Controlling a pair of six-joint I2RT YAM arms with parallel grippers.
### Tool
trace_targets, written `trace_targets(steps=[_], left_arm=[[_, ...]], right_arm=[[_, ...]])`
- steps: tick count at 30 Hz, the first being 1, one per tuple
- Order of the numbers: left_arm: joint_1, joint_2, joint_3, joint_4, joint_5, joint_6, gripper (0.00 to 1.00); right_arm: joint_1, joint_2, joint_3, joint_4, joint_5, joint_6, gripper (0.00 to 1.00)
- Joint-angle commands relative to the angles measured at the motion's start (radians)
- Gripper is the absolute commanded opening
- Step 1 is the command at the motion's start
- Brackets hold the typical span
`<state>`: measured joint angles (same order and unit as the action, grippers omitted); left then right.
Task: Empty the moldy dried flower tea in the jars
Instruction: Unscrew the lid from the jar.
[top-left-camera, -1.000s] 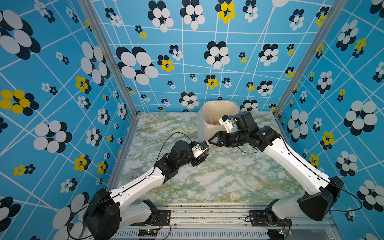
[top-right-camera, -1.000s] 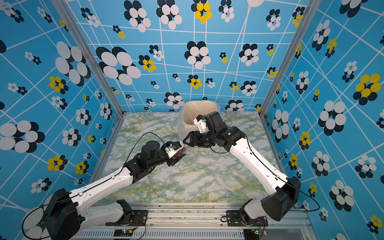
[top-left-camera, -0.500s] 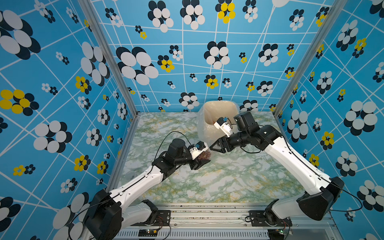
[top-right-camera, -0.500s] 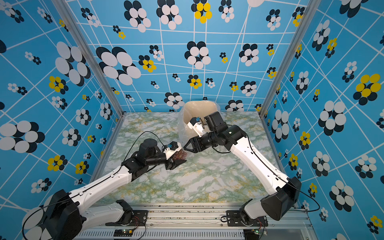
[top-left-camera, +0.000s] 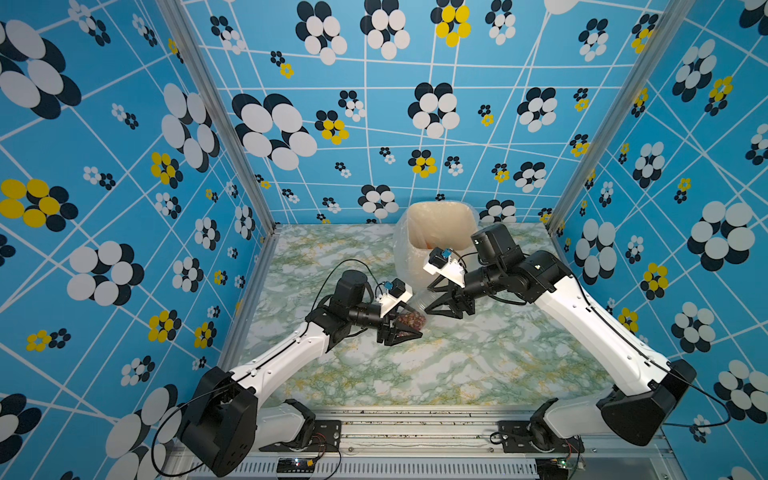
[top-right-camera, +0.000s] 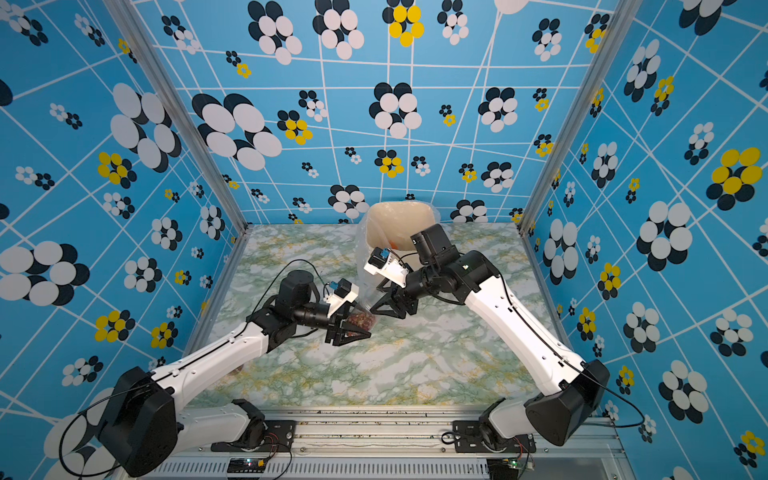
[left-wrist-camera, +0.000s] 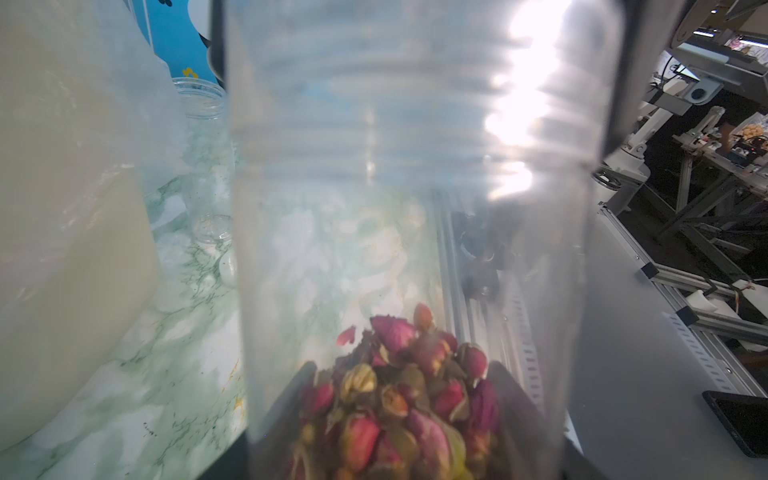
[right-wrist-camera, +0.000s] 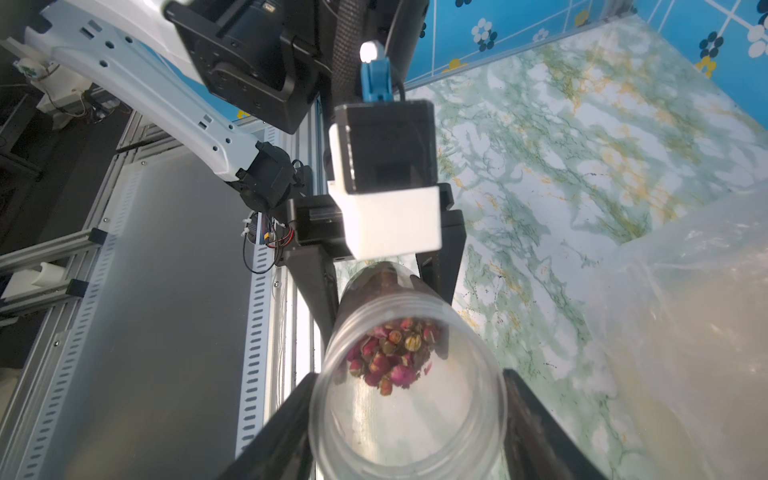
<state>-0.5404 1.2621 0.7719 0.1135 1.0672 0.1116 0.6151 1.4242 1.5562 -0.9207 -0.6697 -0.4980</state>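
Mid-frame, the left gripper (top-left-camera: 409, 325) clamps an open jar (right-wrist-camera: 409, 419) of dried rosebuds (left-wrist-camera: 399, 395). The right gripper (top-left-camera: 429, 299), down from the bin (top-left-camera: 440, 220), straddles its mouth; grip unclear.

High at the front, looking down over the whole worktop (top-left-camera: 457, 365) in both top views; close on each wrist, facing one jar (left-wrist-camera: 407, 187) from opposite ends.
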Motion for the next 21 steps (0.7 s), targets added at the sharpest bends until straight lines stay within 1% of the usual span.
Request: trace_targets(steps=[1, 3, 5, 7, 8, 9, 11, 14, 17, 21], left_arm=[[0.003, -0.004, 0.064, 0.070, 0.115, -0.068, 0.16], [0.004, -0.003, 0.063, 0.074, 0.120, -0.072, 0.16], [0.005, -0.001, 0.060, 0.076, 0.114, -0.073, 0.16], [0.005, -0.001, 0.058, 0.078, 0.099, -0.070, 0.16], [0.005, -0.003, 0.056, 0.079, 0.088, -0.067, 0.16], [0.005, -0.006, 0.056, 0.075, 0.073, -0.059, 0.17], [0.006, -0.014, 0.055, 0.054, 0.020, -0.034, 0.16], [0.004, -0.032, 0.056, -0.006, -0.113, 0.036, 0.17], [0.003, -0.050, 0.052, -0.029, -0.216, 0.074, 0.17], [0.000, -0.074, 0.032, -0.003, -0.316, 0.092, 0.18]], right_arm=[[0.006, 0.000, -0.029, -0.025, 0.060, -0.175, 0.19], [0.005, -0.007, -0.043, -0.011, 0.053, -0.192, 0.23], [0.006, -0.014, -0.062, 0.012, 0.030, -0.192, 0.26], [0.006, -0.020, -0.074, 0.032, -0.005, -0.185, 0.31], [0.006, -0.023, -0.078, 0.043, -0.012, -0.174, 0.35], [0.005, -0.028, -0.083, 0.064, -0.010, -0.149, 0.43], [0.005, -0.038, -0.090, 0.113, 0.008, -0.075, 0.57], [-0.004, -0.058, -0.097, 0.184, -0.005, 0.056, 0.75], [-0.021, -0.099, -0.133, 0.305, -0.037, 0.234, 0.99], [-0.024, -0.167, -0.196, 0.462, -0.036, 0.472, 0.99]])
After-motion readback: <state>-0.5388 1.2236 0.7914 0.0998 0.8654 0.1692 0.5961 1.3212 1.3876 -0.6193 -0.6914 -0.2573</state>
